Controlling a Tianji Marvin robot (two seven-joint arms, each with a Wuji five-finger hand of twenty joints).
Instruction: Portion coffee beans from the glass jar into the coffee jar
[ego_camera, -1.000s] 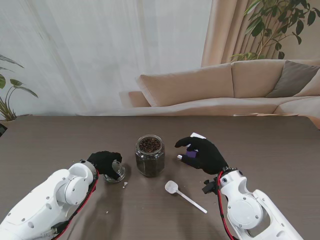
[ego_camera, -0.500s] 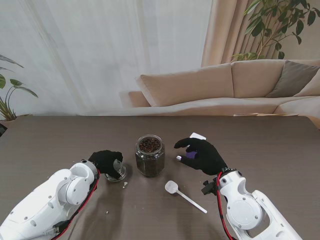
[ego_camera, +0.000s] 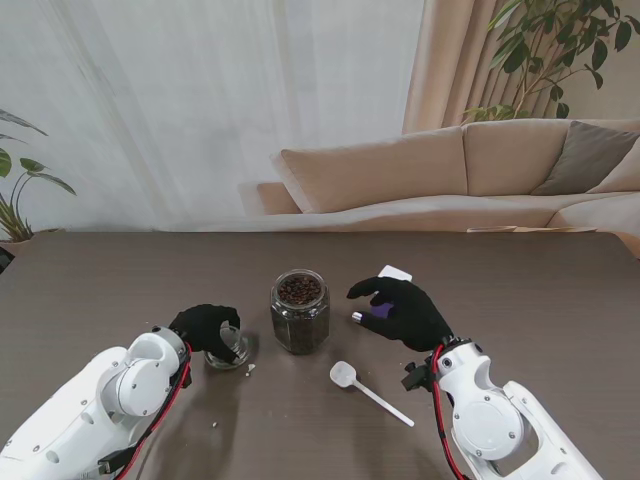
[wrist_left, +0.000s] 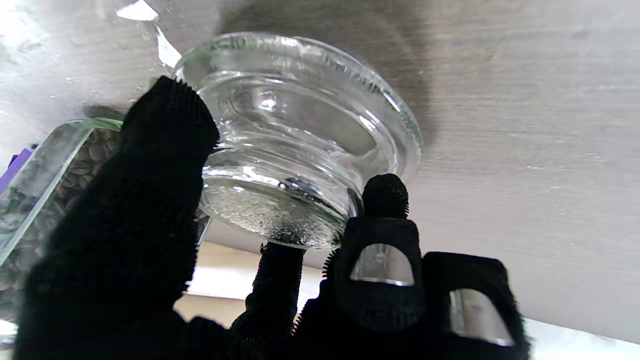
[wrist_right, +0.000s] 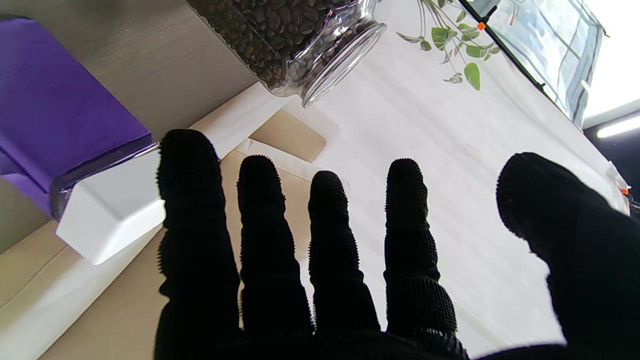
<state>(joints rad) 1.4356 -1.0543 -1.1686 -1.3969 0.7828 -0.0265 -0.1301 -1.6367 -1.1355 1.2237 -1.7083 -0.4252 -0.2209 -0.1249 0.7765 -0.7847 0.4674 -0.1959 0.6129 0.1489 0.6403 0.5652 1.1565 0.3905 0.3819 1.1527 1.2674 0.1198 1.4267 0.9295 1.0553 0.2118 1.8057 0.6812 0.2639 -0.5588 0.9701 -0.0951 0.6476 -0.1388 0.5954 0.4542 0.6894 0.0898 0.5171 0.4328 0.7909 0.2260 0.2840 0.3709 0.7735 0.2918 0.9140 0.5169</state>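
Your left hand (ego_camera: 207, 328) was closed around the glass lid (ego_camera: 231, 347), which sat on the table (ego_camera: 120, 280) to the left of the glass jar (ego_camera: 299, 311); in the left wrist view the thumb and fingers (wrist_left: 384, 200) pressed against the lid's (wrist_left: 300, 145) stepped body while its wide rim lay flat on the wood. Your right hand (ego_camera: 402, 311) hovered with fingers spread and held nothing, just right of the glass jar, over a purple and white coffee jar (ego_camera: 388, 290) that lay partly hidden beneath it; the right wrist view showed that coffee jar (wrist_right: 75, 145) close by the little finger (wrist_right: 192, 200), not touched as far as you could tell. The glass jar stood upright and open near the middle of the table, filled most of the way with coffee beans (ego_camera: 299, 289), with a narrow gap to each hand. A white scoop (ego_camera: 366, 388) lay nearer to you than the jar, bowl toward the jar and handle angled off to the right, close to your right forearm. A few small crumbs (ego_camera: 250, 369) lay beside the lid. The far half of the table was bare wood up to its edge, with a beige sofa (ego_camera: 450, 175) beyond, and wide room stayed free at both the left and right ends
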